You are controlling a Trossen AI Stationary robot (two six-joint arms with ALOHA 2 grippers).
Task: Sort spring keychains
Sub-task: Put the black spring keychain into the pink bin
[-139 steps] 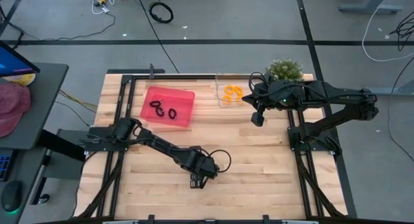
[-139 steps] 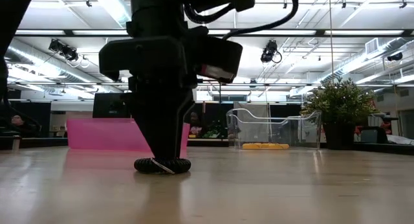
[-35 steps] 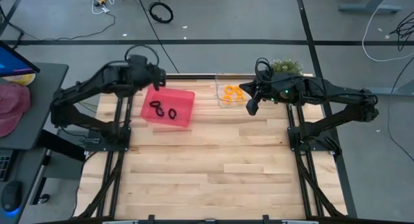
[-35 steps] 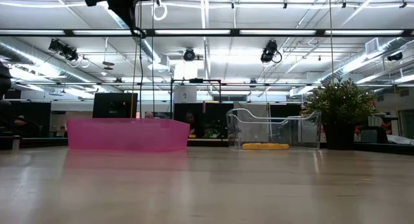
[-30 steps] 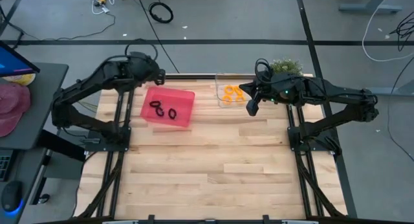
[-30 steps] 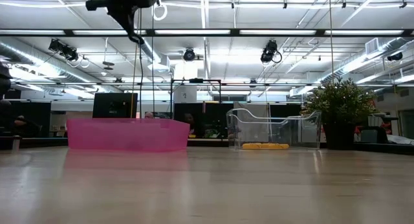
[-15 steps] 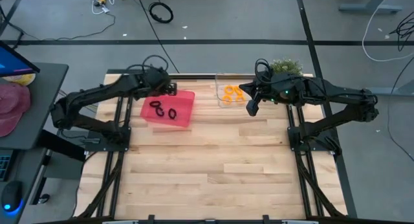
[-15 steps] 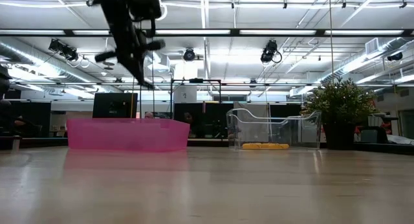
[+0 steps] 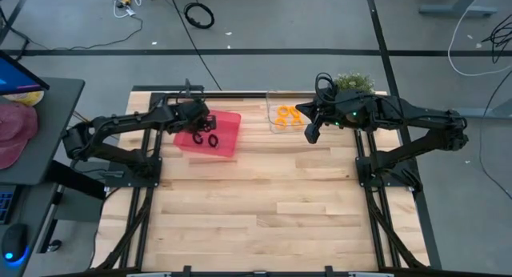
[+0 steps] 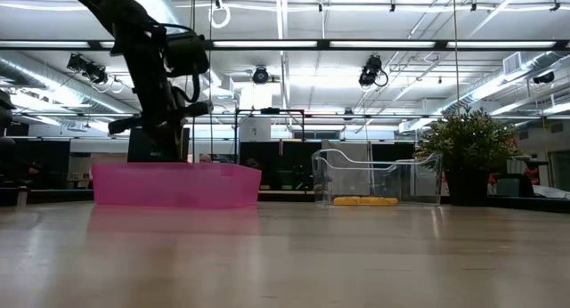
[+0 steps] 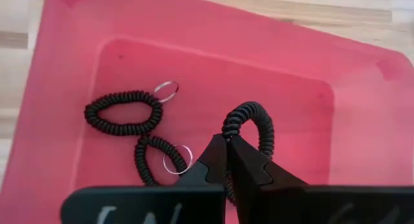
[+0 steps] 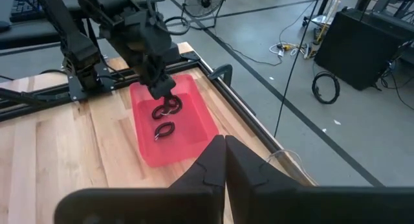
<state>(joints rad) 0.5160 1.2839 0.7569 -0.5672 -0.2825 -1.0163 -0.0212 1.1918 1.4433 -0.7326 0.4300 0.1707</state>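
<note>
Taking the table as a clock seen from above, the pink tray (image 9: 228, 137) sits at about ten o'clock on the wooden table (image 9: 272, 205). The left gripper (image 9: 202, 125) hangs over the tray's ten o'clock half, its fingers pressed together on a black spring keychain (image 11: 249, 120). In the left wrist view that coil arches up out of the pinch and curls back down, so it hangs right at the fingertips, directly over bare tray floor. Two more black keychains (image 11: 124, 112) lie flat on the tray floor just beside it, their metal rings (image 11: 166, 90) showing; the nearer one partly slips behind the left fingers.

The relation that matters for the coming move is simple: the held coil is already above the tray, inside its rim, with the floor straight below it. My judgement is that the arm need only part its fingers to drop the coil, and the loop looks likely to land next to the other two rather than on the rim.

At about one o'clock stands the clear bin (image 9: 276, 125) holding the orange keychains (image 9: 286, 114). The right gripper (image 9: 311, 132) hovers just beside that bin at its three o'clock edge, fingers closed on each other and empty, in front of a small potted plant (image 9: 353, 85). It waits; the left arm is far nearer the pink tray.
</note>
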